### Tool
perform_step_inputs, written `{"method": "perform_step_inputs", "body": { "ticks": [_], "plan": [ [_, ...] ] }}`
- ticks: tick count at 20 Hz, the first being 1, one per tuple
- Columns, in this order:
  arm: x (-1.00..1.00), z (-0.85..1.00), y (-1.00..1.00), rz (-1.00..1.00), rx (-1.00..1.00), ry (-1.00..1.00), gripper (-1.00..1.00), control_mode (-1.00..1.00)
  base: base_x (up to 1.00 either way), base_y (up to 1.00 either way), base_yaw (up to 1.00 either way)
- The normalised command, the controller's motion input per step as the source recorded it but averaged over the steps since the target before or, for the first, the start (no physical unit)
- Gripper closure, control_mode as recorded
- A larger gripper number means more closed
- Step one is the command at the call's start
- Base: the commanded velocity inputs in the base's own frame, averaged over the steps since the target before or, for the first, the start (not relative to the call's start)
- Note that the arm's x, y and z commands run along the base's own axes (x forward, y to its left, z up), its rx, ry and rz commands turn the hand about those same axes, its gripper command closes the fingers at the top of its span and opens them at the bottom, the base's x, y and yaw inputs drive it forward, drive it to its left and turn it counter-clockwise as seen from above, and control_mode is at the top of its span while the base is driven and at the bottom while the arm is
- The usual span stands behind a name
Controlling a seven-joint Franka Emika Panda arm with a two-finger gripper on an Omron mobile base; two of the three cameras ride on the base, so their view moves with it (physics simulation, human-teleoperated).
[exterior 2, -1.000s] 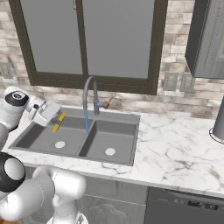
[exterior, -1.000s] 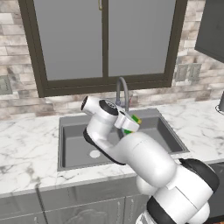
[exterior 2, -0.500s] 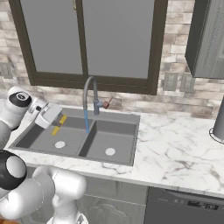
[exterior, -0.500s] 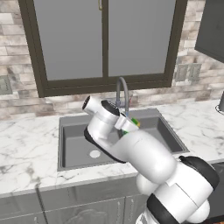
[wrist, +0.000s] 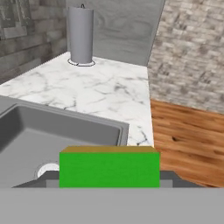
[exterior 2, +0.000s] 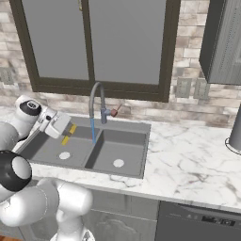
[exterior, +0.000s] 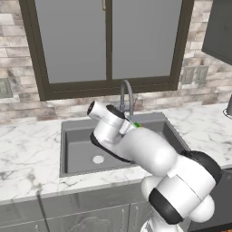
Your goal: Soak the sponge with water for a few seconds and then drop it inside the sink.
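My gripper (exterior 2: pixel 66 132) is shut on the sponge (exterior 2: pixel 70 132), a small block that shows yellow here, held in the air over the left basin of the dark grey sink (exterior 2: pixel 42 141). A thin blue stream of water (exterior 2: pixel 93 132) falls from the grey arched faucet (exterior 2: pixel 96 92) just to the sponge's right, and a small gap separates them. In the hand view the sponge (wrist: pixel 109 168) is a bright green face with a yellow top edge between the dark fingertips (wrist: pixel 169 176). Behind my arm in the left base view, a green sliver of sponge (exterior: pixel 136 124) peeks out near the faucet (exterior: pixel 127 93).
Each basin has a round pale drain (exterior 2: pixel 64 155) (exterior 2: pixel 118 163). White marble counter (exterior 2: pixel 188 160) runs on both sides of the sink. A grey roll (wrist: pixel 81 35) stands on the counter past the sink, and wooden floor (wrist: pixel 188 144) lies beyond the counter's end.
The hand with the sponge has edged slightly toward the faucet stream; the grip stays shut. The water keeps running.
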Motion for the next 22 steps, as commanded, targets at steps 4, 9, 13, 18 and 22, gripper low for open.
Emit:
{"method": "perform_step_inputs", "body": {
  "ticks": [4, 9, 13, 18, 22],
  "plan": [
    [0.42, -0.16, 0.0, 0.0, 0.0, 0.0, 1.0, -1.0, 0.0, 0.0, 0.0],
    [0.27, -0.23, 0.0, 0.0, 0.0, 0.0, 1.0, -1.0, 0.0, 0.0, 0.0],
    [0.21, -0.23, 0.0, 0.0, 0.0, 0.0, 1.0, -1.0, 0.0, 0.0, 0.0],
    [0.21, -0.11, 0.0, 0.0, 0.0, 0.0, 1.0, -1.0, 0.0, 0.0, 0.0],
    [0.15, 0.0, 0.0, 0.0, 0.0, 0.0, 1.0, -1.0, 0.0, 0.0, 0.0]
  ]
}}
